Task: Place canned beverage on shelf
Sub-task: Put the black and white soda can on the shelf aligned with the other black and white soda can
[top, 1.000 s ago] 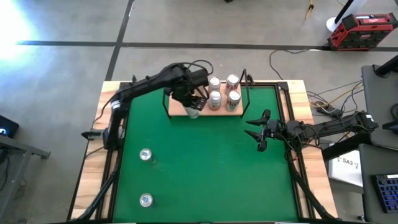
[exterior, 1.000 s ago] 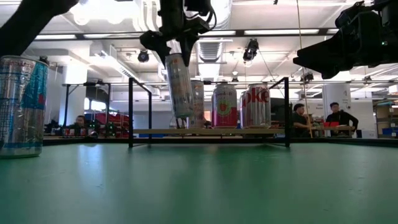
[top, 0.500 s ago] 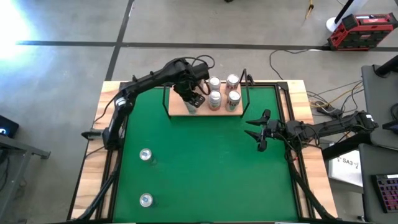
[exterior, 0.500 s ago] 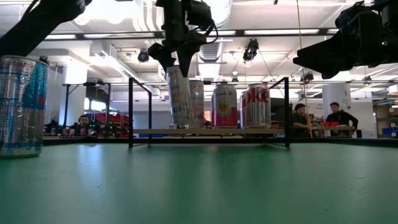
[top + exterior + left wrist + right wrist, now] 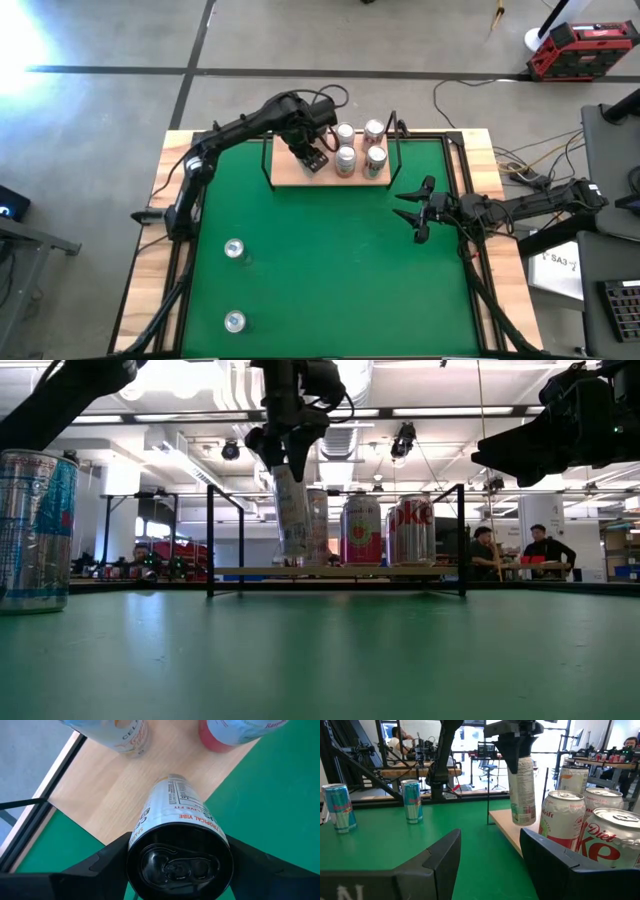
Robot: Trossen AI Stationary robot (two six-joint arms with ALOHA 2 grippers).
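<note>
The shelf [image 5: 290, 172] is a light-wood board in thin black rods at the table's far side, also in the low view [image 5: 340, 571]. Several cans [image 5: 346, 157] stand on its right half. My left gripper [image 5: 311, 157] is over the board's left half, shut on a slim white can [image 5: 292, 510], which also shows in the right wrist view [image 5: 522, 790]. My right gripper [image 5: 415, 210] is open and empty above the green mat, to the right of the shelf. My left gripper pinches the slim can's top end [image 5: 175, 827] between its two fingers [image 5: 100, 867], one on each side just below the rim. The fingers come from above, pointing down. The can hangs slightly tilted, its bottom [image 5: 523, 822] close over the board; whether it touches, I cannot tell.
Two blue-and-silver cans [image 5: 234, 248] [image 5: 234, 321] stand on the green mat at the near left; one looms at the left of the low view [image 5: 35, 530]. The shelf's black posts [image 5: 210, 540] rise at its corners. People sit in the room beyond the table.
My left gripper has carried the slim can toward the table's far edge, from the shelf's near edge to over the board's left half. The can has stayed tilted and in the hold.
</note>
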